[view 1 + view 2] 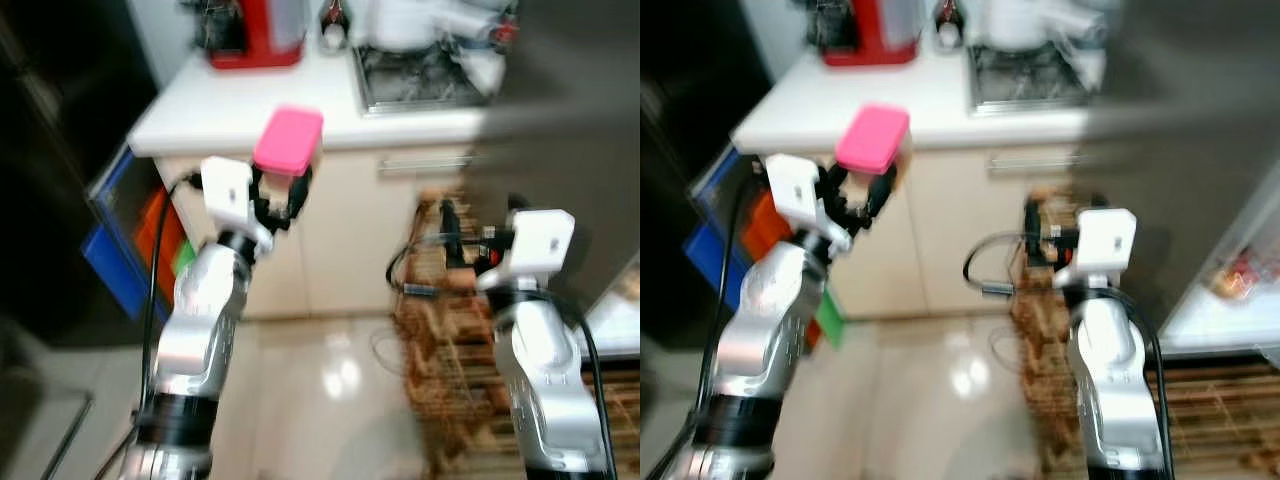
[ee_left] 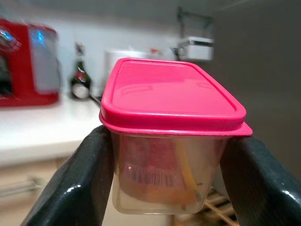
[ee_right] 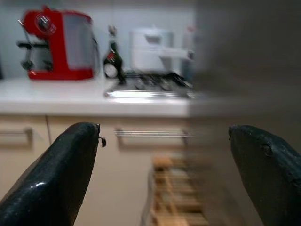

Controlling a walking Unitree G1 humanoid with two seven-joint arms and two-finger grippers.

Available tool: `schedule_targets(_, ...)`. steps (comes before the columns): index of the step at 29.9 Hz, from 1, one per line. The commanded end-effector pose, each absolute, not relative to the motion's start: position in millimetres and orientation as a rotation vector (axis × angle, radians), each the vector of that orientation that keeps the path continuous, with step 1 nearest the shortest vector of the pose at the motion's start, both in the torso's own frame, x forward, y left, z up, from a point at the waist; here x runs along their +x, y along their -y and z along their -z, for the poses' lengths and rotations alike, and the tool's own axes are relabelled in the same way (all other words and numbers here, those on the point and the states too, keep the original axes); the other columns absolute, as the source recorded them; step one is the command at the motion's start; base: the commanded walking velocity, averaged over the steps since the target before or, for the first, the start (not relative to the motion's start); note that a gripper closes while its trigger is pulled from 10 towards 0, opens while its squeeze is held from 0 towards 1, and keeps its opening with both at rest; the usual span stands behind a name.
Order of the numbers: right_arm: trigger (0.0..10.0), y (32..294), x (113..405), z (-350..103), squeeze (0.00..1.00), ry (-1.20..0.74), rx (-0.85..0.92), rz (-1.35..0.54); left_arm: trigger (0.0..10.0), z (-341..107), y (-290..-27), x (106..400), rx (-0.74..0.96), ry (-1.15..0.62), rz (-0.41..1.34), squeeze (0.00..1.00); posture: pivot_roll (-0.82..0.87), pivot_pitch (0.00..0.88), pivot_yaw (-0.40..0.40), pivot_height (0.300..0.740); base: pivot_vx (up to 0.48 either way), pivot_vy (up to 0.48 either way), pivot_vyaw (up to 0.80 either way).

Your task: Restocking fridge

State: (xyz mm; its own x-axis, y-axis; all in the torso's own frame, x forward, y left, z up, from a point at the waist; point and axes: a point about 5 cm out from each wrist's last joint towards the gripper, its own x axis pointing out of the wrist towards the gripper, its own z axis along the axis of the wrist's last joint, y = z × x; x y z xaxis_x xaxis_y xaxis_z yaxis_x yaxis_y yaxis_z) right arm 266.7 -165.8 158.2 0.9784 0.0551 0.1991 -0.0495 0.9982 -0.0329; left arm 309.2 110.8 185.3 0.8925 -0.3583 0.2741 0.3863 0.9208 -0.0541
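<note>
Gripping a pink-lidded container (image 2: pixel 171 141), the raised left gripper (image 1: pixel 278 200) contrasts with the seemingly spread right gripper (image 3: pixel 160 179).

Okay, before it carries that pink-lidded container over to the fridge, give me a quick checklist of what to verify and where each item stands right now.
1. Hold on the container: ok. The left gripper has one black finger on each side wall, just under the pink lid.
2. Lid seated: ok, it looks flat and closed all round in the left wrist view.
3. Container level: ok, upright, no tilt to be seen.
4. Right gripper free: ok, fingers wide apart with nothing between them.
5. Fridge open: ok; a lit white shelf shows at the robot's right, beside the grey panel.
6. Floor path: not ok, a wooden rack stands before the right arm.
</note>
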Motion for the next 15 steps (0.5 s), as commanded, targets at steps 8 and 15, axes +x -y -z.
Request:
schedule_targets(8,10.0,162.9,267.9,-162.0,0.0,0.219,-0.007,-0.072,0.0,-190.0,-115.0,309.3,-0.104,0.291,0.38,0.0,-0.13,0.0,0.087,0.74,0.0,0.0,0.0)
schedule_targets(15,10.0,163.5,267.7,-160.3,0.0,0.214,-0.01,-0.077,0.0,-192.5,-114.0,302.7,-0.102,0.322,0.411,0.0,-0.12,0.0,0.084,0.74,0.0,0.0,0.0)
